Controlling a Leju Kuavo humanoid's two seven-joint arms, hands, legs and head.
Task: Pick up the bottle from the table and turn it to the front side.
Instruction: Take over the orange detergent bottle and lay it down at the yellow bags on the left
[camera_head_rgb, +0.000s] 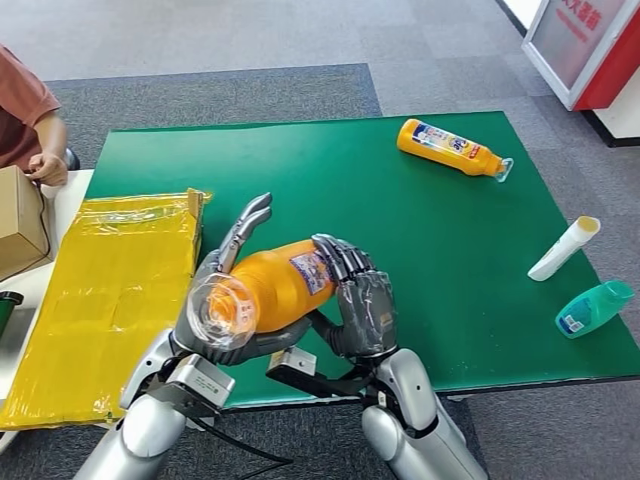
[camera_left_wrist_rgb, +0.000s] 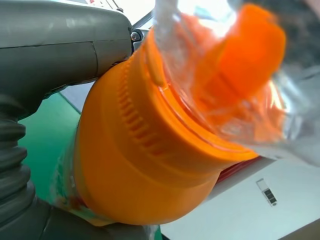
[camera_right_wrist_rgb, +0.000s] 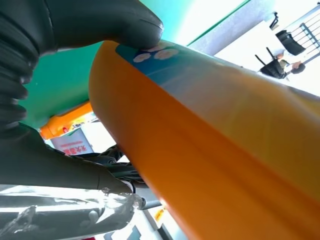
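An orange bottle (camera_head_rgb: 279, 285) with a blue-and-white label and a clear cap cover hangs lying on its side above the front edge of the green table (camera_head_rgb: 340, 170). My left hand (camera_head_rgb: 219, 320) cradles its cap end from below, thumb under the neck, some fingers (camera_head_rgb: 245, 225) stretched out behind the bottle. My right hand (camera_head_rgb: 364, 300) grips the base end, fingers curled over the top. The left wrist view has the bottle's orange shoulder and cap (camera_left_wrist_rgb: 151, 150) against the grey thumb (camera_left_wrist_rgb: 56, 45). In the right wrist view the bottle's body (camera_right_wrist_rgb: 226, 150) lies under the dark thumb (camera_right_wrist_rgb: 94, 25).
A second orange bottle (camera_head_rgb: 451, 148) lies at the table's far right. A white tube (camera_head_rgb: 564, 248) and a teal bottle (camera_head_rgb: 594, 307) lie near the right edge. A yellow bag (camera_head_rgb: 106, 300) covers the left side, beside a cardboard box (camera_head_rgb: 19, 220) and a person (camera_head_rgb: 30, 120).
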